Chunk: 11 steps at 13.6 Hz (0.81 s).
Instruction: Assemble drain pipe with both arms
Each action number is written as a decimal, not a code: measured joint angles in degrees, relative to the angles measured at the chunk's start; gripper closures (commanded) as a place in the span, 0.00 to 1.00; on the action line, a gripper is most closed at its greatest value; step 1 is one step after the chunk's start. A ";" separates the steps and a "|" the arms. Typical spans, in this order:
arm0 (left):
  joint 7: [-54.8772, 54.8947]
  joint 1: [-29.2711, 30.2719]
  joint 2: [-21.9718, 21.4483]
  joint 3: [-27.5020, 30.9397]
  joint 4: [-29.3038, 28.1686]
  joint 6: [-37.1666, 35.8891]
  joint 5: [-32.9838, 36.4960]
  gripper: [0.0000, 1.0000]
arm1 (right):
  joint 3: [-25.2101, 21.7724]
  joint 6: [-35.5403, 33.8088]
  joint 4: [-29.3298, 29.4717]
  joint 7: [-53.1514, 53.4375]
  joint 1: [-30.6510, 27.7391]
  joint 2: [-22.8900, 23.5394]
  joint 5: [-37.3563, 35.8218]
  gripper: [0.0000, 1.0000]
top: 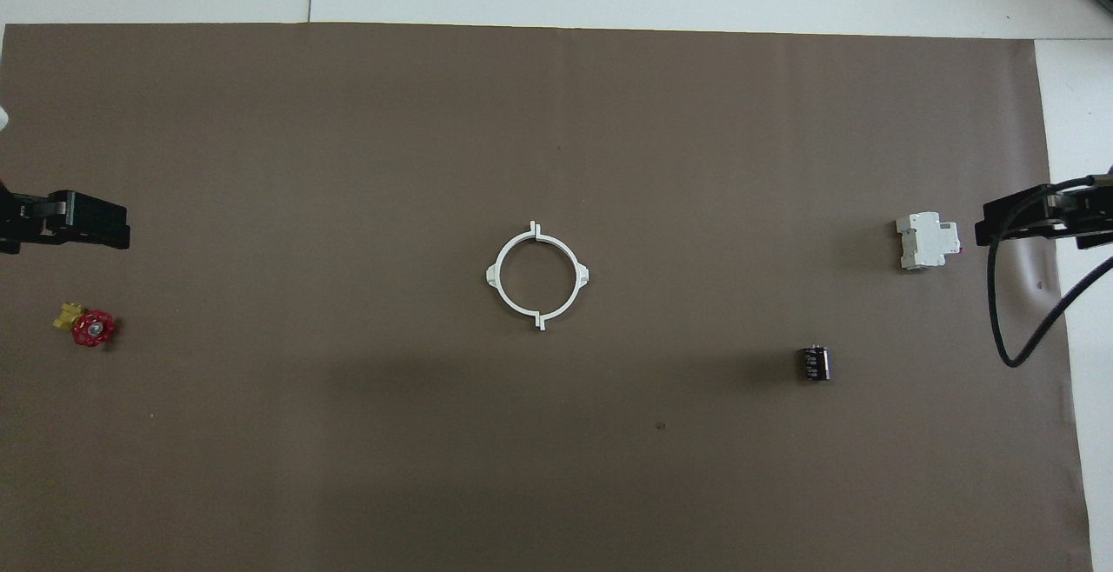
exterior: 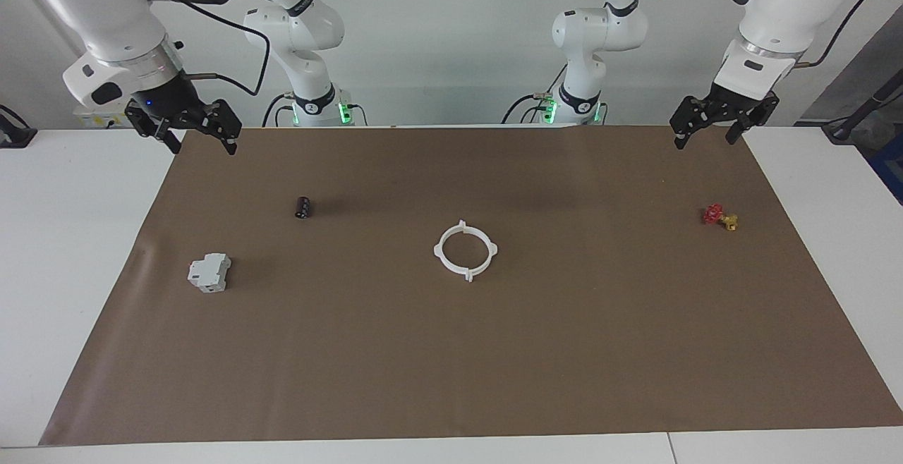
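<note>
We see the ring [exterior: 465,250] lying flat in the middle of the worktop [exterior: 451,351], its two white halves meeting so that it reads as one closed circle, with tabs sticking out at the seams and at the sides. To our eye the joining looks done, or very nearly so.

Both grippers hang in the air well apart from it, over the left and right edges of the brown mat. The left gripper [exterior: 719,125] is over the middle of the side edge at its own end of the worktop, empty, with its fingers spread. The right gripper [exterior: 190,129] is over the middle of the matching edge at its end, also empty and spread.

The ring sits about midway between the two grippers, so neither arm is clearly the nearer. Each would have to come inward toward the centre and down. The seam tabs line up roughly along the direction away from the robots, so a squeeze to seat the halves would come from either end of the worktop, one gripper per half.

The valve [exterior: 719,217] lies below the left gripper; a grey block [exterior: 209,272] and a small dark cylinder [exterior: 303,206] lie near the right.
</note>
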 measured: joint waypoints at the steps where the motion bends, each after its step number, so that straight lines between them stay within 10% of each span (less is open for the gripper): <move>1: -0.01 -0.01 0.04 0.04 -0.01 -0.02 0.00 0.00 | 0.00 0.00 0.00 0.00 0.00 0.00 0.00 0.00; 11: -0.04 -0.01 1.49 0.31 -0.04 -0.02 -0.70 0.00 | 0.00 0.00 0.00 0.00 0.00 0.00 0.00 0.00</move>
